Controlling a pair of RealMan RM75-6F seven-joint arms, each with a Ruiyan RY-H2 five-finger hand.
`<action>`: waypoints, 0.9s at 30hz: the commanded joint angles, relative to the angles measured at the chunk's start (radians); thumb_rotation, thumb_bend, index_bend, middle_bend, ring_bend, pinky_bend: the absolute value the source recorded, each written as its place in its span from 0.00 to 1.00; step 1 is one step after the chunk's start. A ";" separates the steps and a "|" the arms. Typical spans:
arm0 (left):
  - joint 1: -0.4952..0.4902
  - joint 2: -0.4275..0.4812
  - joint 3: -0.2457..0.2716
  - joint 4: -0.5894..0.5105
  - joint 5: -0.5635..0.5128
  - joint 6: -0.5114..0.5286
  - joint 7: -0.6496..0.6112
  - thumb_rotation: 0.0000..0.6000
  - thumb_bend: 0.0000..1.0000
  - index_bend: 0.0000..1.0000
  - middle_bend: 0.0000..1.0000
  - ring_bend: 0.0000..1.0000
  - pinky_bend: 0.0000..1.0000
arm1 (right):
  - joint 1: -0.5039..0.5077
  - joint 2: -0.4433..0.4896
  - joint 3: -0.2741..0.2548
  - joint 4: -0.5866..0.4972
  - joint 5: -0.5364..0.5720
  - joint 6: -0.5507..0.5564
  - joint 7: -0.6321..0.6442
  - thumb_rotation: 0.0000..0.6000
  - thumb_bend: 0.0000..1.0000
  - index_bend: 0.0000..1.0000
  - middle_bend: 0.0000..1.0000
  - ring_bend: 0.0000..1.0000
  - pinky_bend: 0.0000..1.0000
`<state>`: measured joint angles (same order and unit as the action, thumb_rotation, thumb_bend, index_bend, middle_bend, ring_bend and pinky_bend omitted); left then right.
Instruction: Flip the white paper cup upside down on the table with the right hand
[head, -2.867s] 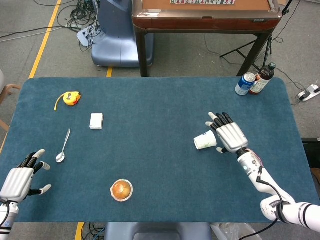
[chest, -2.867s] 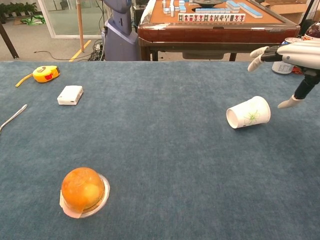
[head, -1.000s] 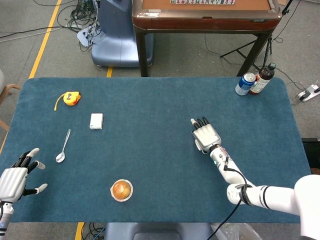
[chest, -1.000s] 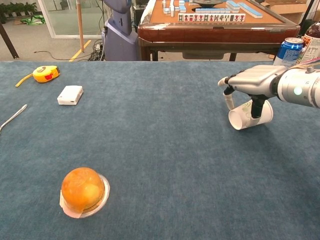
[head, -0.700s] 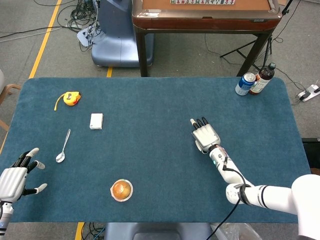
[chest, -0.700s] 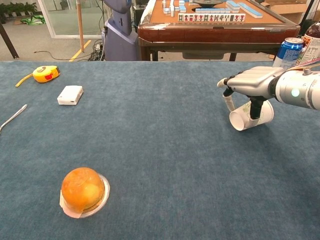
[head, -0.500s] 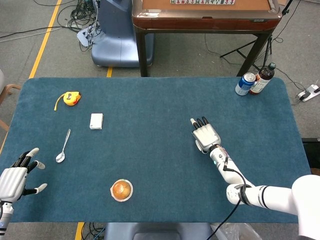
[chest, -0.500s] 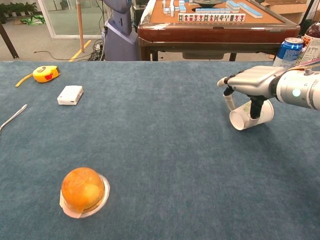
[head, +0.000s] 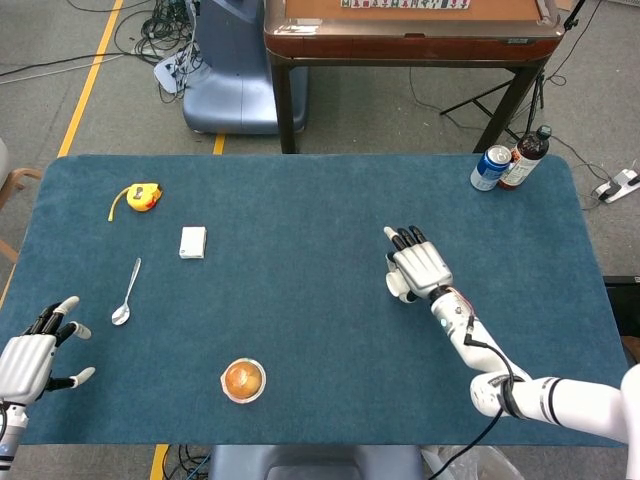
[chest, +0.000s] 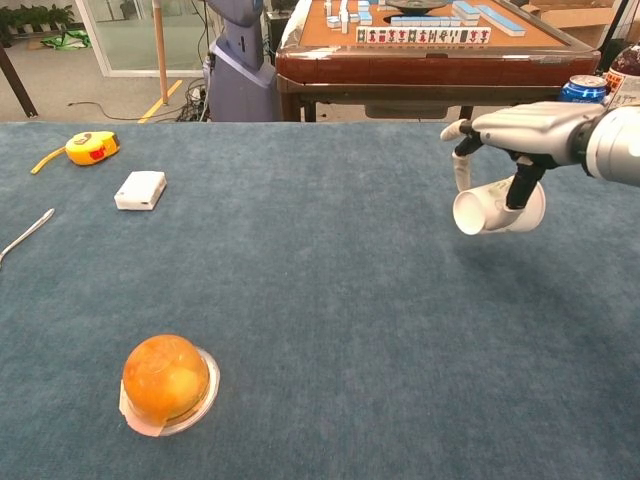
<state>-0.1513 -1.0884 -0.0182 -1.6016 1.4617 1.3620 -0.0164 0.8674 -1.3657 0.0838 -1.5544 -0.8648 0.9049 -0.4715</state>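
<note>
Lifted clear of the blue cloth since half a second ago, the white paper cup (chest: 498, 209) now hangs on its side in the right hand (chest: 525, 130), its open mouth turned toward the table's left edge, where before it lay under the same hand on the tabletop (head: 300, 300); the hand has also risen and drifted slightly toward the right edge. Its fingers (chest: 520, 186) are clamped on the cup from above, the dark thumb pressing the near wall and a finger curling past the rim at the mouth end, while in the head view the back of the hand (head: 420, 268) hides all but a sliver of cup (head: 397, 289). Held over the right half of the table, about midway between the near and far edges, the cup looks light and thin-walled, likely to dent or go oval under a hard squeeze and smooth enough to slip in a loose one, so the safest hold is probably across the body near the stiffer rolled rim or the base. Turning the mouth downward remains to be done. At the near left corner the left hand (head: 30, 358) hovers with fingers spread and nothing in them. A spoon (head: 126, 293), tape measure (head: 140, 197) and small white box (head: 193, 242) sit toward the left edge, an orange jelly cup (chest: 166, 382) near the front edge, a can (head: 490, 167) and bottle (head: 525, 156) at the far right corner
</note>
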 joint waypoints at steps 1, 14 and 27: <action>0.000 -0.001 0.000 0.000 0.000 0.000 0.004 1.00 0.10 0.43 0.09 0.08 0.28 | -0.077 0.054 0.050 -0.039 -0.145 -0.012 0.268 1.00 0.14 0.52 0.03 0.00 0.00; 0.001 -0.006 0.002 -0.003 0.001 0.001 0.017 1.00 0.10 0.43 0.09 0.08 0.28 | -0.226 -0.054 0.054 0.184 -0.526 0.106 1.069 1.00 0.14 0.52 0.06 0.00 0.00; 0.001 -0.007 0.003 -0.003 0.001 0.001 0.020 1.00 0.10 0.43 0.09 0.08 0.28 | -0.259 -0.185 0.020 0.417 -0.583 0.125 1.302 1.00 0.13 0.52 0.07 0.00 0.00</action>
<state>-0.1499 -1.0958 -0.0152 -1.6049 1.4626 1.3626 0.0038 0.6149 -1.5392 0.1089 -1.1527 -1.4407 1.0254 0.8188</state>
